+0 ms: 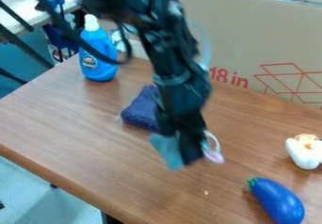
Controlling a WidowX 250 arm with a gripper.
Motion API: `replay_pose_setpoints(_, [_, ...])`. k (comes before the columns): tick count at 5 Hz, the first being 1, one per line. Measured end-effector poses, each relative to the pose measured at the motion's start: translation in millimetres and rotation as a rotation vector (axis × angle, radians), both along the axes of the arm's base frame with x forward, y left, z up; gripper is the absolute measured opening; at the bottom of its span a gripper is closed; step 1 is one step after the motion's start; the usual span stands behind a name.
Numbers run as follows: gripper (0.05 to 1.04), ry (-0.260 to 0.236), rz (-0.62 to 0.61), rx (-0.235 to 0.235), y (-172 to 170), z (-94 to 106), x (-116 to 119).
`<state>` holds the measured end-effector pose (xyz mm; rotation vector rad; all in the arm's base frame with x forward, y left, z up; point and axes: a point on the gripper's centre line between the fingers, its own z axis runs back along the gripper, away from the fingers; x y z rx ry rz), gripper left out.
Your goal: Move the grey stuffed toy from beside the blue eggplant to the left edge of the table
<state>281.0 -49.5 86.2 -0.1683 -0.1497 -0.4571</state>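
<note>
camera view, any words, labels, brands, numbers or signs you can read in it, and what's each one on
"18 in": in red on the large brown cardboard panel behind the table.
Label on the blue plastic bottle with a white cap: too small and blurred to read.
No other text is legible.

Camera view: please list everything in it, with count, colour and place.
Teal piece: one, at the pincer
Looped piece: one, white and pink, beside the pincer
Block: one, dark blue, behind the pincer
Bottle: one, blue, white cap, table's back left
Eggplant: one, blue, green stem, front right
Bulb-shaped item: one, white, cream top, right
Table: one, brown, centre
Cardboard: one sheet, tan, red print, back
Robot arm: one, black, from top edge
</note>
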Motion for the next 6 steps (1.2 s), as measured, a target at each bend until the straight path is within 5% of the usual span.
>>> replay_pose_setpoints(1, [0.701,0.01,0.044,0.05,32.4,16.6,-23.1])
replay_pose_setpoints(3, [0.701,0.042,0.14,0.139,116.7,10.1,-54.0])
replay_pose_setpoints(4, [0.701,0.018,0.2,0.163,166.6,10.3,-69.5])
replay_pose_setpoints(6, [0.701,-0.01,0.305,0.131,216.0,3.1,-64.0])
